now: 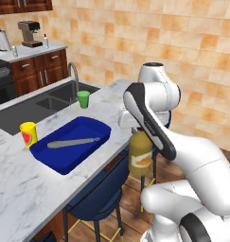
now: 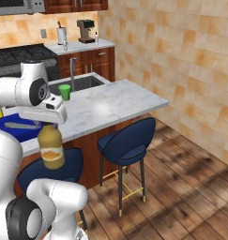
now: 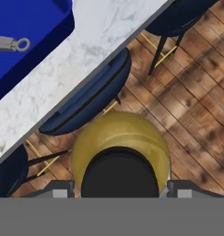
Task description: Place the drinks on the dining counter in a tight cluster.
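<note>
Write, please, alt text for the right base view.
The gripper holds the amber juice jug in the air beside the marble dining counter, above a navy stool. A green cup stands near the sink.

I hold the big amber-yellow plastic juice jug with an orange label (image 1: 140,154) upright by its neck. It hangs just off the long white-grey marble dining counter's (image 1: 36,184) edge, above the navy stools.

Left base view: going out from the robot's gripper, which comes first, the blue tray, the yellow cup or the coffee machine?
From the gripper, shut on the juice jug off the counter's edge:
1. Blue tray, on the dining counter, just left of the jug.
2. Yellow cup, past the tray's far left end.
3. Coffee machine, on the back worktop, far upper left.
</note>
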Robot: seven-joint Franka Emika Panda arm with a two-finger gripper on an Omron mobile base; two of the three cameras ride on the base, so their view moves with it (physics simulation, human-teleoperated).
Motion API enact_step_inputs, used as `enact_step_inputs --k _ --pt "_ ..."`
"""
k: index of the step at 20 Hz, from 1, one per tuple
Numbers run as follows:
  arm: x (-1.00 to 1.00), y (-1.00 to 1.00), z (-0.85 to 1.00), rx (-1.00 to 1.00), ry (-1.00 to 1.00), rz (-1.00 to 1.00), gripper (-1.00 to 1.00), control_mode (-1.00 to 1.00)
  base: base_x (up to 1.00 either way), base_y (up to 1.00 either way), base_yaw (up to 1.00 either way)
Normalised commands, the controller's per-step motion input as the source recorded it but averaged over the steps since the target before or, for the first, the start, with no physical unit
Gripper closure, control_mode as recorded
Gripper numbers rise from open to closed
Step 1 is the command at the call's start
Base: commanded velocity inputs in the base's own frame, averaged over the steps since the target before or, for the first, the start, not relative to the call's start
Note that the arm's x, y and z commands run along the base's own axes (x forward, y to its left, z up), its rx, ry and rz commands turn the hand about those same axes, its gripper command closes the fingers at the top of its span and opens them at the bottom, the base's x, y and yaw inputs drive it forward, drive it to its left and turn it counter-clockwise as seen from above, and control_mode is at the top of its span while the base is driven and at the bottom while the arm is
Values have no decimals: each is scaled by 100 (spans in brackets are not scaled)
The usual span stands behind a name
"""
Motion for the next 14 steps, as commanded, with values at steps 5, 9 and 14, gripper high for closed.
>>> enact_step_inputs --k 5,9,14 --pt "-12 7 43 0 -3 10 100 -100 0 0 0" --pt "0 20 44 0 -17 30 100 -100 0 0 0" --pt "26 37 28 5 -24 39 100 -100 0 0 0"
